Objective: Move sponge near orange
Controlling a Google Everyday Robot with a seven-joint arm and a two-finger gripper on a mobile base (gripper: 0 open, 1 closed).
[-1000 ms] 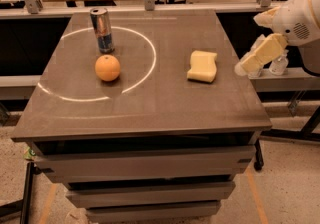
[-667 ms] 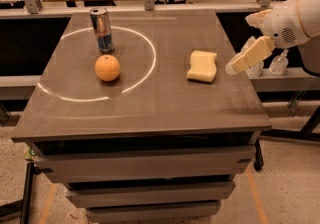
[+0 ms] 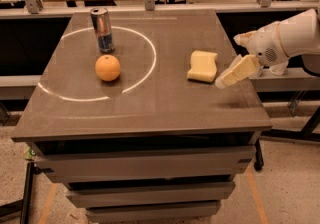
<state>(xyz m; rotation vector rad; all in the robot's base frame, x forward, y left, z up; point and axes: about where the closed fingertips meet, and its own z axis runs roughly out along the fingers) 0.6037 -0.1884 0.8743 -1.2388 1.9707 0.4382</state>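
Your gripper [image 3: 231, 74] hangs low over the desk's [image 3: 150, 110] right edge, empty, it seems; it stands fully open. The sponge [image 3: 202, 66] lies just to its left, right of the desk's centre, with the orange [image 3: 108, 67] well apart, farther left along the same line
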